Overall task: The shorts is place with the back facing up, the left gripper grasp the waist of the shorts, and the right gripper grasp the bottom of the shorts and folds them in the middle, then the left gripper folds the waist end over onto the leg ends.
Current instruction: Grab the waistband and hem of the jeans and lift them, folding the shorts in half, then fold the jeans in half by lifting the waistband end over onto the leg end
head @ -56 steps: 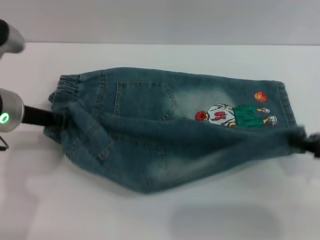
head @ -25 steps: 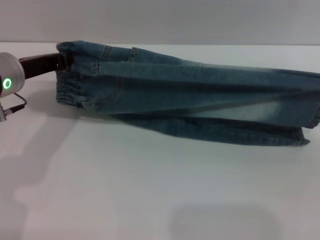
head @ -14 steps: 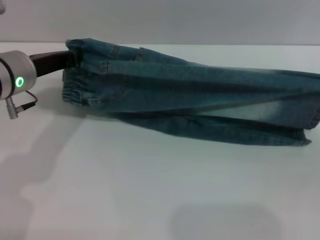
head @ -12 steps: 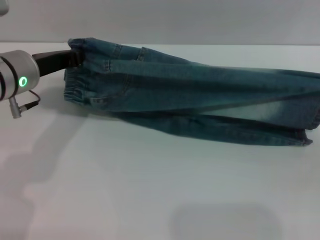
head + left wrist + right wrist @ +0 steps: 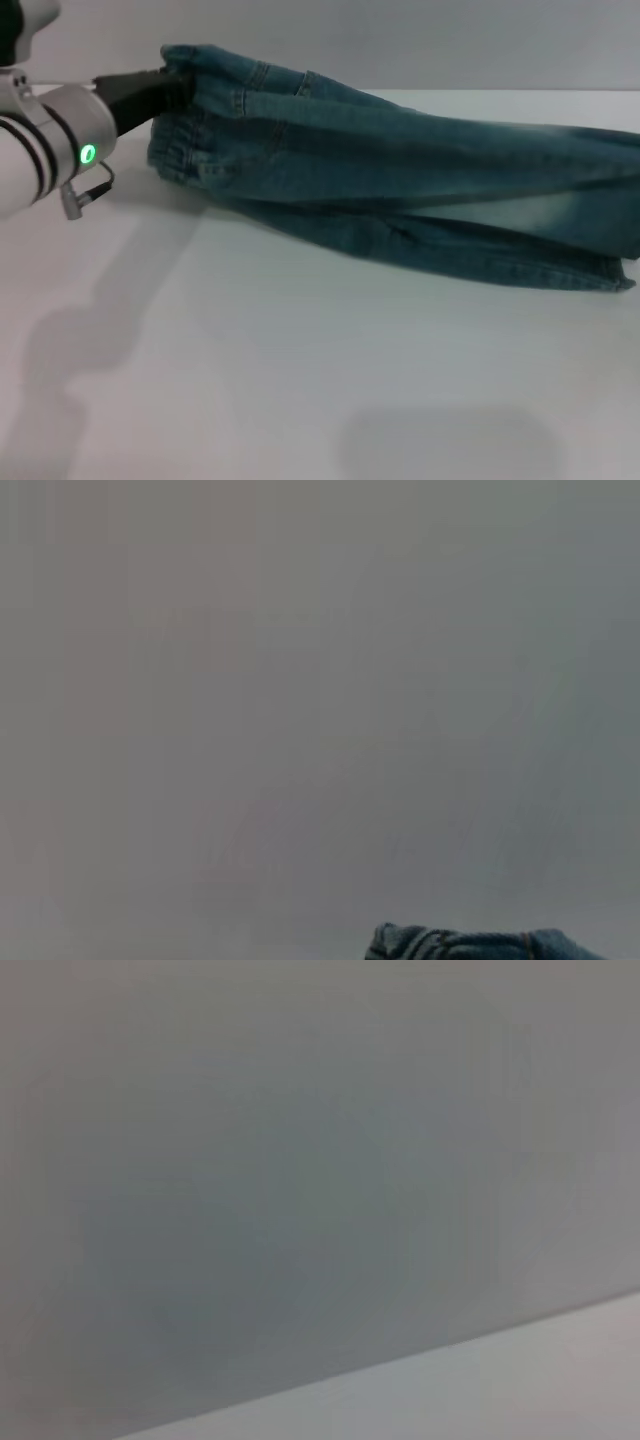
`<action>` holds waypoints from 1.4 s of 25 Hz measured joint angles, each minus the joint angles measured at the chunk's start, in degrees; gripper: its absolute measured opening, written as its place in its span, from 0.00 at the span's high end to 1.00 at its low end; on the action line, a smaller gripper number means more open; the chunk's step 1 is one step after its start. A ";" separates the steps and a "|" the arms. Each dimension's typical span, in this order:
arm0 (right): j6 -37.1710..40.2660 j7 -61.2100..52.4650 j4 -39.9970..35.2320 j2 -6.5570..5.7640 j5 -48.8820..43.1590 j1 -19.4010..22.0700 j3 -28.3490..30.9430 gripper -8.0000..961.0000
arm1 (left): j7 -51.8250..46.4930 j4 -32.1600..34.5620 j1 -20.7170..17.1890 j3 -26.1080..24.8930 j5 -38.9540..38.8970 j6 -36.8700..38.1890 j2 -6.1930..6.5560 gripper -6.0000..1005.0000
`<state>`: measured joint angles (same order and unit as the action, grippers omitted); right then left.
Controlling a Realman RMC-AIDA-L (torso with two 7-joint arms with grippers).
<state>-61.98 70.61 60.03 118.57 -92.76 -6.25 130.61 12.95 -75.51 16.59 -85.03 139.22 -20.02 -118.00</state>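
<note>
The blue denim shorts (image 5: 400,170) are folded lengthwise into a long band that stretches across the white table (image 5: 300,380) in the head view. My left gripper (image 5: 170,85), a black claw on a silver arm with a green light, is shut on the gathered waist (image 5: 185,140) and holds it lifted at the far left. The bottom (image 5: 605,275) lies low at the right edge, and the upper layer runs out of the picture there. The right gripper is out of view. A scrap of denim (image 5: 470,945) shows in the left wrist view.
Bare white tabletop spreads in front of the shorts, with the arm's shadow (image 5: 80,340) at the left. A grey wall (image 5: 400,40) stands close behind the table. The right wrist view shows only that wall (image 5: 300,1160) and a strip of table (image 5: 520,1380).
The shorts went from spread out to folded lengthwise. Since then my left gripper has carried the waist upward and to the right, while the leg ends stayed at the right edge.
</note>
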 joint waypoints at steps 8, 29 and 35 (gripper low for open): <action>-0.11 8.83 -4.60 0.18 -0.28 -3.16 2.30 0.88 | 1.33 6.13 4.15 3.02 0.06 4.76 0.07 0.74; -9.05 25.44 -10.00 0.75 9.06 -0.75 1.76 0.17 | 2.15 2.74 2.24 2.48 0.56 1.96 0.25 0.14; -9.00 36.80 -14.71 1.00 11.82 -1.63 1.34 0.15 | 3.55 0.77 0.74 0.93 0.67 0.21 0.16 0.15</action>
<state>-70.97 107.41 45.32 119.58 -80.94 -7.88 131.94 16.50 -74.75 17.33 -84.10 139.89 -19.81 -117.84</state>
